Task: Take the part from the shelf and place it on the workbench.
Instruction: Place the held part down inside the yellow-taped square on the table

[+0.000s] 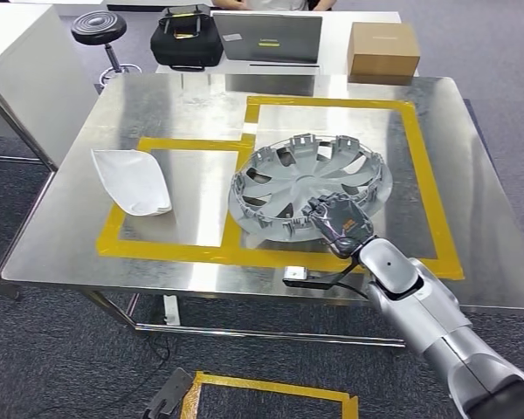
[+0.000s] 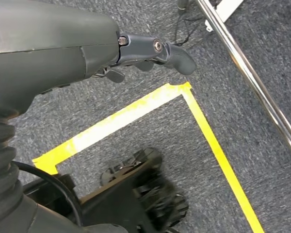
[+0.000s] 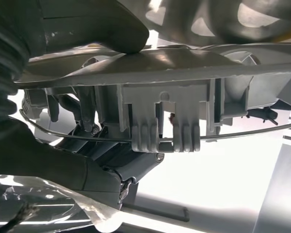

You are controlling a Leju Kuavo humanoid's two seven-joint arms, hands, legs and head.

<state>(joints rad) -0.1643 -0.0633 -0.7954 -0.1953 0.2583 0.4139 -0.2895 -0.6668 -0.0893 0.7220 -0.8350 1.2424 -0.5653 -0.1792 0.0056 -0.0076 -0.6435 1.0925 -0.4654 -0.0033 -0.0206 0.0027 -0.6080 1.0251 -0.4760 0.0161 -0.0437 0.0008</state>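
The part is a grey plastic wheel cover, held inner side up just above the steel workbench, mostly over the large yellow-taped square. My right hand grips its near rim. In the right wrist view the thumb presses on one face of the rim and the darker fingers lie against the other, beside the clips and wire ring. My left hand hangs over the carpet, fingers stretched out and holding nothing.
A white curved panel lies in the smaller taped square to the left. Beyond the bench stand a laptop, black bag, cardboard box and stool. Yellow tape marks the floor under the left hand.
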